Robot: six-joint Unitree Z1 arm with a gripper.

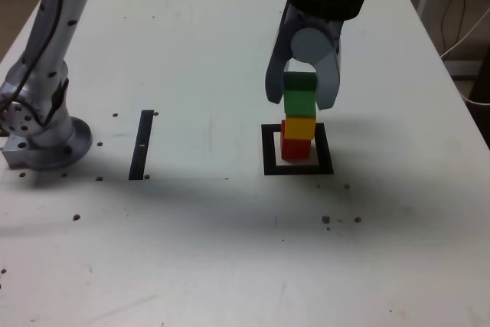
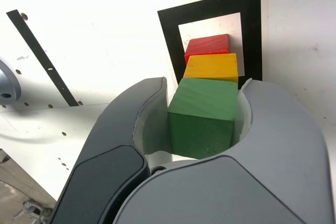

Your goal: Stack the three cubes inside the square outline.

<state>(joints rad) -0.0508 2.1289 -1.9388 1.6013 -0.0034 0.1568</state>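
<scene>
Bright light falls on the tabletop, making it look washed-out white. A soft grey shadow lies across its front part. The exterior view is a bit fuzzy. In the wrist view, the near fingers look fairly sharp.

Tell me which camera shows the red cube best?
The exterior view: the red cube stands clear at the stack's bottom, inside the square outline. The wrist view shows only its top, behind the yellow cube.

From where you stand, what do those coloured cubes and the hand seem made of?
The green cube, yellow cube and red cube look like painted wood: matte, with faint grain lines. The hand looks like smooth grey moulded plastic, though coated metal is possible.
</scene>
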